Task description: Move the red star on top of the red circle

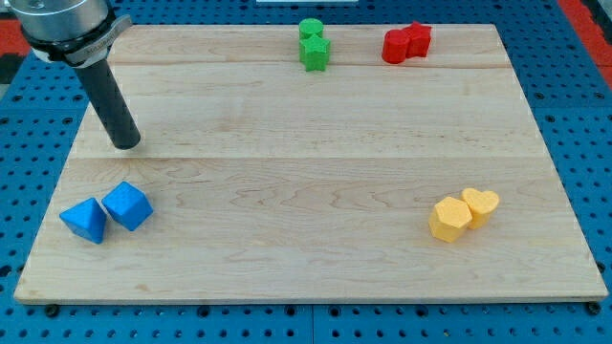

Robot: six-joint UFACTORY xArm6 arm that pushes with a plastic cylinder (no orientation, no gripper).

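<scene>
A red star (418,36) and a red circle (397,46) sit touching each other at the view's top right of the wooden board; the star is to the right of and slightly above the circle. My tip (125,143) rests on the board at the view's left, far from both red blocks. The rod leans up and to the left from the tip.
A green circle (310,29) and a green star (316,53) touch at the top middle. A blue triangle (85,221) and a blue cube (127,205) lie at the bottom left, below my tip. A yellow hexagon (449,220) and a yellow heart (481,204) lie at the bottom right.
</scene>
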